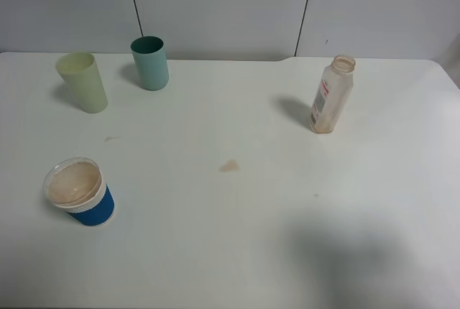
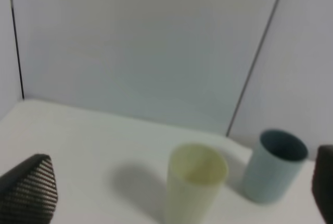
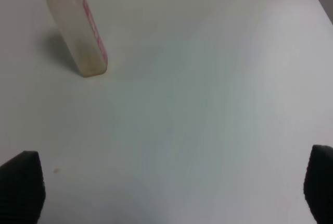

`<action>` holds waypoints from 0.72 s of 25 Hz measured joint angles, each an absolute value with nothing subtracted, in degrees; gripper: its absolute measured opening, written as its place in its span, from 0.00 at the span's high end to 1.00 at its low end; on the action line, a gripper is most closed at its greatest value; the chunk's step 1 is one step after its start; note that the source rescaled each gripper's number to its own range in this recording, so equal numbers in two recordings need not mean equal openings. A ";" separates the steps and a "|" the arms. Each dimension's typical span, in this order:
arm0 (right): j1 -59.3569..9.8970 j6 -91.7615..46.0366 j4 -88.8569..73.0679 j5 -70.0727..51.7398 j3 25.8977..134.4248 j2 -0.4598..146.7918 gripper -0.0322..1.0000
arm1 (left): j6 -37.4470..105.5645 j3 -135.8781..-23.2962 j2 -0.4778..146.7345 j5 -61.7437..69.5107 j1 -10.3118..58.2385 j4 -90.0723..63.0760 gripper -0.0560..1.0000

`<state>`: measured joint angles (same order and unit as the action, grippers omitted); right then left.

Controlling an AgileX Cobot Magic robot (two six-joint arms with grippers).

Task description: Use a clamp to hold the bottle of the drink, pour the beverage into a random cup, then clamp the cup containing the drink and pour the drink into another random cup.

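On the table: three cups and one bottle, all upright, none touching another.
Cups: one pale yellow-green tumbler, one teal tumbler, one squat white cup with a blue sleeve.
Bottle: one, translucent, red-and-white label, neck uncapped; a faint brownish tint low inside, level not clear.
Squat cup contents: a pale brownish film or liquid shows inside; which, I cannot tell.
Stain: one small brown spot mid-table, well apart from all four vessels.
Left pincer: two dark fingertips at the picture's lower corners, spread wide, holding nothing.
Ahead of the left pincer: the yellow-green tumbler sits roughly centred between the fingers, not touched; the teal tumbler stands just beside it, slightly farther off.
Right pincer: both fingertips at the lower corners, spread wide, empty.
Ahead of the right pincer: the bottle stands well apart, off toward one finger's side rather than centred.
Arm pose: both arms are out of the high view; the left wrist looks nearly level across the table, the right looks slantwise down across it.
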<state>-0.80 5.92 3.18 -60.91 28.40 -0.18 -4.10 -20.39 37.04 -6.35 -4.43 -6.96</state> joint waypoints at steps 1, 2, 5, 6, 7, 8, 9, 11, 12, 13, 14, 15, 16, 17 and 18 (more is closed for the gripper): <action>-0.80 5.92 3.18 -60.91 28.40 -0.18 0.00 | -4.10 -20.39 35.35 -4.14 -4.43 -7.26 0.00; -0.80 5.92 3.18 -60.91 28.40 -0.18 0.00 | -4.10 -20.39 33.41 -1.36 -4.43 -7.46 0.00; -0.80 5.92 3.18 -60.91 28.40 -0.18 0.00 | -4.10 -20.39 28.69 5.83 -4.43 -7.69 0.00; -0.80 5.92 3.18 -60.91 28.40 -0.18 0.00 | -4.10 -20.39 27.09 8.96 -4.43 -7.76 0.00; -0.80 5.92 3.18 -60.91 28.40 -0.18 0.00 | -4.10 -20.39 25.32 11.37 -4.43 -7.76 0.00; -0.80 5.92 3.18 -60.91 28.40 -0.18 0.00 | -4.10 -20.39 24.17 13.10 -4.43 -7.76 0.00; -0.80 5.92 3.18 -60.91 28.40 -0.18 0.00 | -4.10 -20.39 22.90 14.99 -4.43 -7.76 0.00; -0.80 5.92 3.18 -60.91 28.40 -0.18 0.00 | -4.10 -20.64 20.88 18.44 -4.43 -7.76 0.00; -0.80 5.92 3.18 -60.91 28.40 -0.18 0.00 | -4.10 -20.96 20.10 20.12 -4.43 -7.76 0.00; -0.80 5.92 3.18 -60.91 28.40 -0.18 0.00 | -4.10 -21.54 19.35 21.79 -4.43 -7.76 0.00; -0.80 5.92 3.18 -60.91 28.40 -0.18 0.00 | -4.10 -22.12 18.63 23.19 -4.43 -7.76 0.00; -0.80 5.92 3.18 -60.91 28.40 -0.18 0.00 | -4.10 -22.86 17.88 24.51 -4.43 -7.53 0.00; -0.80 5.92 3.18 -60.91 28.40 -0.18 0.00 | -4.10 -23.73 17.18 26.87 -4.43 -7.01 0.00; -0.80 5.92 3.18 -60.91 28.40 -0.18 0.00 | -4.10 -24.56 16.61 28.56 -4.43 -6.44 0.00; -0.80 5.92 3.18 -60.91 28.40 -0.18 0.00 | -4.10 -25.19 16.11 30.09 -4.43 -5.88 0.00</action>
